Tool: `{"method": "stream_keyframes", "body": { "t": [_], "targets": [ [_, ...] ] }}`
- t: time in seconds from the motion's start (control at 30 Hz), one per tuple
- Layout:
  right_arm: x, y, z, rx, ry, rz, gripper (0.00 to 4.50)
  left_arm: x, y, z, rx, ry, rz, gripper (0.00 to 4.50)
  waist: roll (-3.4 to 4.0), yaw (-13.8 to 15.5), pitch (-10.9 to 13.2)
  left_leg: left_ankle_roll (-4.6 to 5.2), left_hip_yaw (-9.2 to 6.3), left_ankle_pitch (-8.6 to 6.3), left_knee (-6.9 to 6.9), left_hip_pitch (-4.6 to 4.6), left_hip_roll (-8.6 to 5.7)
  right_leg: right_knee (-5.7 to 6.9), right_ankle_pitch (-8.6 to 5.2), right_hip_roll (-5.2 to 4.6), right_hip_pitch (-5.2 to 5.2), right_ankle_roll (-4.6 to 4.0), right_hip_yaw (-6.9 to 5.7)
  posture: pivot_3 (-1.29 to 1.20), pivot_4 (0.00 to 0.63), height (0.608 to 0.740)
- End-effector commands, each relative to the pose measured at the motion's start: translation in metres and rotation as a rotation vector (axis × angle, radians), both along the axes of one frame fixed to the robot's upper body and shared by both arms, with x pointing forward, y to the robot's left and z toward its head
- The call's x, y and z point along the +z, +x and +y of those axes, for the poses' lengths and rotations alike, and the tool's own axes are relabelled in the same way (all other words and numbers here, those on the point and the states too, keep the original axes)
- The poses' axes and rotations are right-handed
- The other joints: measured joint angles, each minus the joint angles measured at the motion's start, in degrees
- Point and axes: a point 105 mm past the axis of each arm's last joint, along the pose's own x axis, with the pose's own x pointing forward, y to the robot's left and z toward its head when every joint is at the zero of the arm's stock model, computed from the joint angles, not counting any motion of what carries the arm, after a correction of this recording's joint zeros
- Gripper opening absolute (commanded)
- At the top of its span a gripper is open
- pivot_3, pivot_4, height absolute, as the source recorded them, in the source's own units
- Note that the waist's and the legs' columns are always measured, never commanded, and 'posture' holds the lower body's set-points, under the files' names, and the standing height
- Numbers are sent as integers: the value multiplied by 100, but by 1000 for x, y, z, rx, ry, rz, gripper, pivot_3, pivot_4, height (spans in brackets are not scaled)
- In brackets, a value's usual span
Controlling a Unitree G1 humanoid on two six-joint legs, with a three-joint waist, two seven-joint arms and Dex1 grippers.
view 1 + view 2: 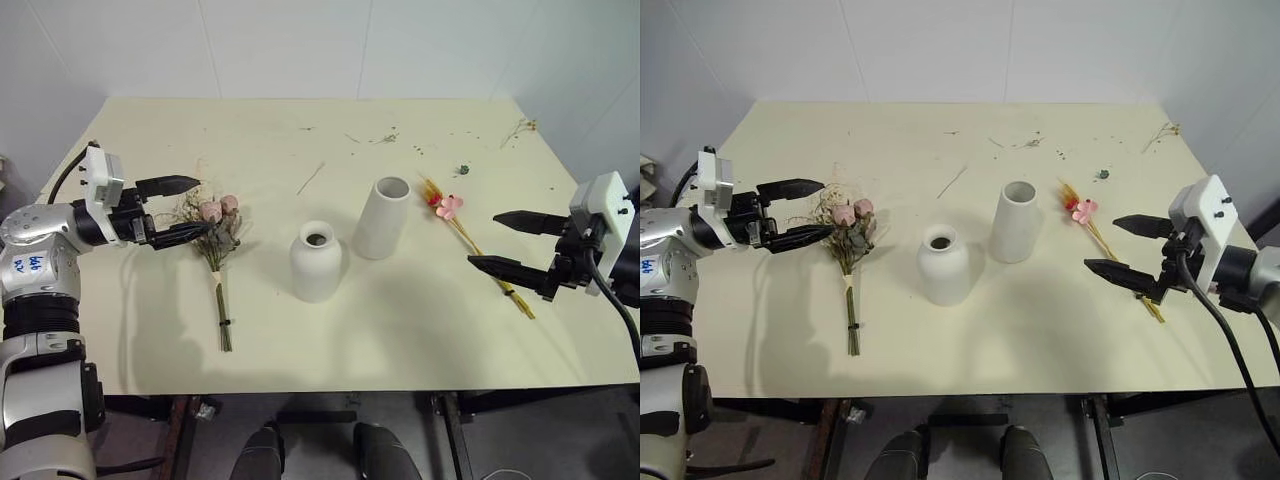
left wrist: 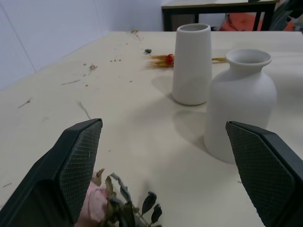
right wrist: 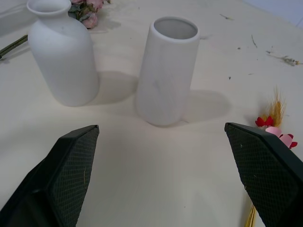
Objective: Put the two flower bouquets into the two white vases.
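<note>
- Bright, even overhead light on the desk [image 1: 420, 340].
- Soft, short shadows beside both vases.
- No glare; wrist views sharp throughout.

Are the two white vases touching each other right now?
Apart. In the right wrist view a strip of bare table shows between the short rounded vase and the taller cylinder vase; they stand side by side without contact.

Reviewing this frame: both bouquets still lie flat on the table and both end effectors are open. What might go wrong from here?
1. The left end effector sits at the rose bouquet's heads, not its stems; closing there may crush the blossoms.
2. The wheat-stalk bouquet is slim and flat on the table; the right end effector may miss it.
3. The short vase and tall vase stand close; either may tip.
</note>
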Motion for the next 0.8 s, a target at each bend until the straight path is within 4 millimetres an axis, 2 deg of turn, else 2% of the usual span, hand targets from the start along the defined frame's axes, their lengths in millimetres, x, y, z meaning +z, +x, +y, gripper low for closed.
{"method": "stream_keyframes", "body": {
  "t": [0.03, 0.23, 0.33, 0.5, 0.63, 0.8],
  "targets": [
    [17, -7, 3, 0, 18, -81, 4500, 17, -1, -1, -23, -28, -56, 4459, 0, 5, 0, 0, 0, 0, 0, 1, 0, 1, 0, 0, 0, 0, 0, 0, 150, 740],
    [17, -7, 2, -33, 35, -92, 4500, 19, -5, -11, -82, -72, -64, 4459, 0, 12, 0, 0, 0, 0, 6, -1, -2, 0, 1, -2, 3, 1, 0, 0, 150, 740],
    [10, 2, -3, -85, -5, -73, 4500, 19, -7, -14, -115, -84, -58, 4459, 0, 11, 0, 0, 0, 0, 7, -1, -1, 0, 1, -2, 3, 1, 0, 0, 150, 740],
    [-21, 36, -31, -325, -139, 52, 4500, 25, -16, -16, -161, -102, -59, 4459, 0, -23, 0, 0, 0, 0, 12, 0, -1, 0, 2, -1, 2, -2, 1, 0, 150, 740],
    [-43, 67, -42, -451, -150, 149, 4500, 26, -23, -19, -184, -105, -60, 4459, 0, -27, 0, 0, 0, 0, 15, -1, 0, 1, 1, -1, -1, -12, 3, 0, 150, 740],
    [-60, 106, -58, -611, -152, 220, 4500, 28, -33, -19, -190, -104, -58, 4459, 1, -20, 0, 0, 3, 0, 11, -3, 0, -1, 3, -1, -4, -10, 5, 0, 150, 740]
  ]
}}
